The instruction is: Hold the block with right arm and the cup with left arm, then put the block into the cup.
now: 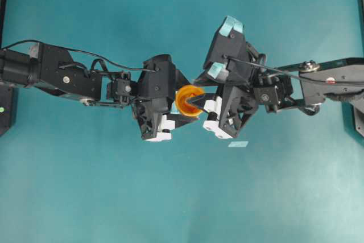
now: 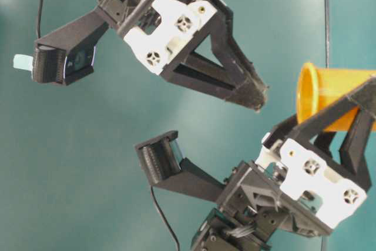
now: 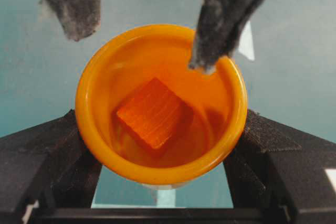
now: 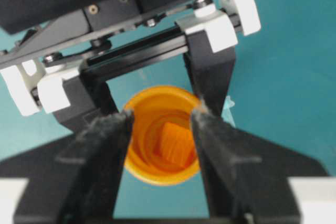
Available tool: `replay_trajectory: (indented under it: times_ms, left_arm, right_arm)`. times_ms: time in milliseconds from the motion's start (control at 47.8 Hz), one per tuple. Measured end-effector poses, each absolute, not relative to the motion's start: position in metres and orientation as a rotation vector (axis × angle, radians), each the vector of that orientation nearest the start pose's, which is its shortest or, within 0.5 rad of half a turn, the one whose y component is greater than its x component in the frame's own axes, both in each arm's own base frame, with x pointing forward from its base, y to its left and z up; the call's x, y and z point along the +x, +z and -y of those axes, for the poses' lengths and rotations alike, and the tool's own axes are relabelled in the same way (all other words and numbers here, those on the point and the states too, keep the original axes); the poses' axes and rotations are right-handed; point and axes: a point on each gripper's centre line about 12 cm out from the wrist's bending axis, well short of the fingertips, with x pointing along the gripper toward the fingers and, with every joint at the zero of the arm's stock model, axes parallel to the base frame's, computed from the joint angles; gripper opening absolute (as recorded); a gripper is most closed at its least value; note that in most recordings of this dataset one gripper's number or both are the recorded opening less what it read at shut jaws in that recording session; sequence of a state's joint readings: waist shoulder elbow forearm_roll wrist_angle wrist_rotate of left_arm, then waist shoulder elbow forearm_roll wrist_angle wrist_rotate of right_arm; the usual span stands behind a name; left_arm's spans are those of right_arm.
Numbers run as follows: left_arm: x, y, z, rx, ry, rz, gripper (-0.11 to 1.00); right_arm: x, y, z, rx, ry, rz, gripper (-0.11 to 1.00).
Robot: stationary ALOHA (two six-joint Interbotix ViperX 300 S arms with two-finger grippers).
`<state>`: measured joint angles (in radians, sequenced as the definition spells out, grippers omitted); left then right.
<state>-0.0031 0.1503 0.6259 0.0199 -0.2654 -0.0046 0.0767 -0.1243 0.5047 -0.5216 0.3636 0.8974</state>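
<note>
1. The table [image 1: 85,186] is a plain teal surface that fills the background of every view; a small pale strip of tape [image 1: 238,144] lies on it just below the right arm's gripper in the overhead view.
2. The left arm [image 1: 57,72], black with a cable running along it, reaches in from the left edge of the overhead view toward the middle.
3. The right arm [image 1: 318,81], black with light teal tape patches on its gripper housing, reaches in from the right edge and meets the left arm near the centre.
4. The left gripper [image 3: 160,153] is clamped on the cup, one black finger pressed against each side of the cup wall, with the cup held clear of the table and its mouth turned toward the other arm.
5. The right gripper [image 4: 160,129] has its fingers spread apart and grips nothing; in the left wrist view one fingertip sits at the cup's rim and the other hangs outside it.
6. The cup [image 3: 160,103], yellow-orange with a rounded rim, sits between the two grippers at the centre of the overhead view.
7. The block [image 3: 152,113], a small orange cube, lies tilted inside the cup against its bottom, free of both grippers.
</note>
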Motion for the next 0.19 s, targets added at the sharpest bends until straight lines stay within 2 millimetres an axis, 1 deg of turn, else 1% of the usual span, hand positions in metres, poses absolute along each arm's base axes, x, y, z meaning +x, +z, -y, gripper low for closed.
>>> replay_trajectory:
  times_ms: [188]
  left_arm:
    - [0.4206,0.1463,0.0019,0.014,-0.012,-0.512,0.63]
  right_arm:
    - [0.3897,0.2453,-0.0089,0.299,-0.236,-0.664,0.54]
